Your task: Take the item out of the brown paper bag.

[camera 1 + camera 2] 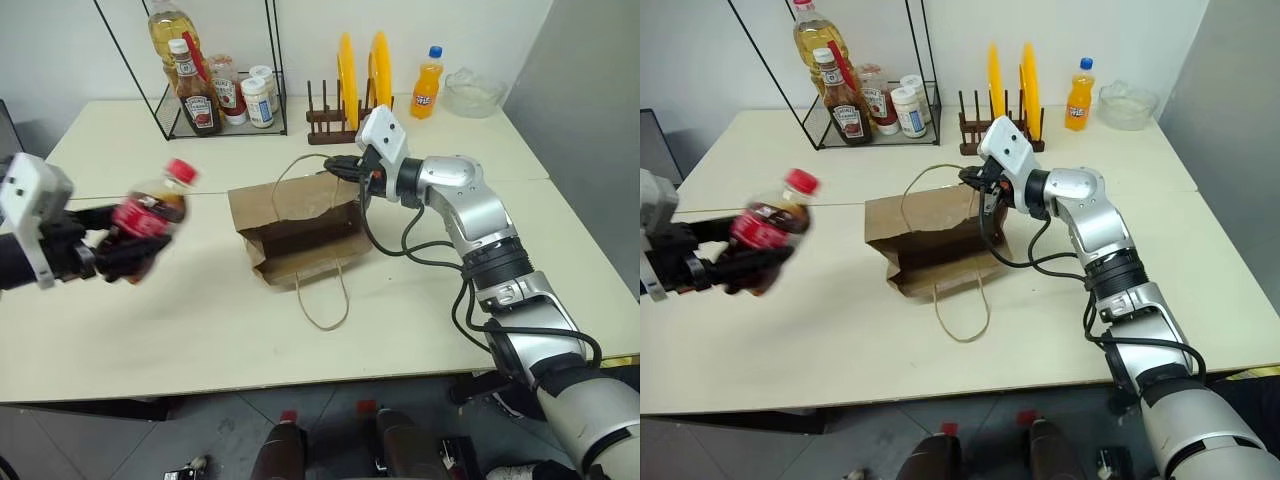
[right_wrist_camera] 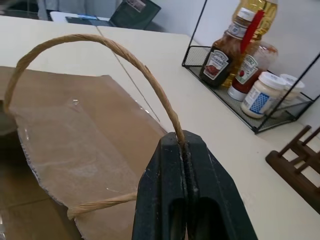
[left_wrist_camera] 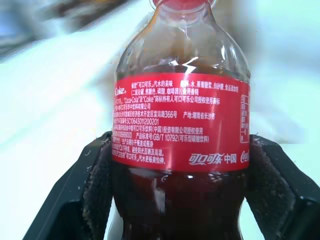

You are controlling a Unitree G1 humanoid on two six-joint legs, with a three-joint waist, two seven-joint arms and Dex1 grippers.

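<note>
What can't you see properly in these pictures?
- Inside of the brown paper bag: head views, dark mouth hides whether anything is left.
- Cola bottle: left wrist view, cap and base cut off by the edges; left claw covers its lower part in head views.
- Jar labels in the wire rack: too small.

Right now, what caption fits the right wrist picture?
Right hand pinching the brown paper bag's cord handle shut.
</note>
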